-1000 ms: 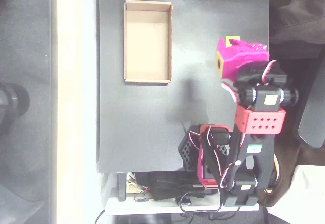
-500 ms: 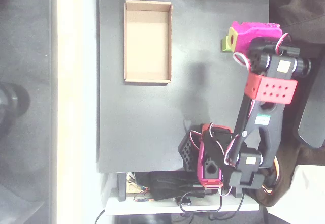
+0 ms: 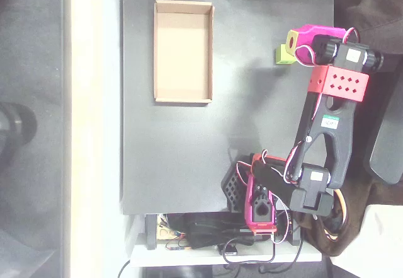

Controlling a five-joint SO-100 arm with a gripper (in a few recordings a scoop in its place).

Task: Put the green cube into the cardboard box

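The green cube (image 3: pixel 281 55) lies on the black table near its right edge, in the upper right of the overhead view. My magenta gripper (image 3: pixel 295 42) hangs right over it and covers the cube's right part. A yellow patch shows on the gripper's end. The fingers are hidden under the gripper body, so I cannot tell whether they touch the cube, but the jaws are about half open and opening. The cardboard box (image 3: pixel 182 51) lies at the upper left of the table with nothing in it, well to the left of the cube.
The black tabletop (image 3: pixel 189 139) ends just right of the cube. My arm's base (image 3: pixel 261 196), a black block and a tangle of cables sit at the table's bottom edge. A dark chair part shows at the far right.
The arm has stretched out toward the top of the picture. The gripper moved lower and to the right, and now sits over the cube's right side. The box has not moved.
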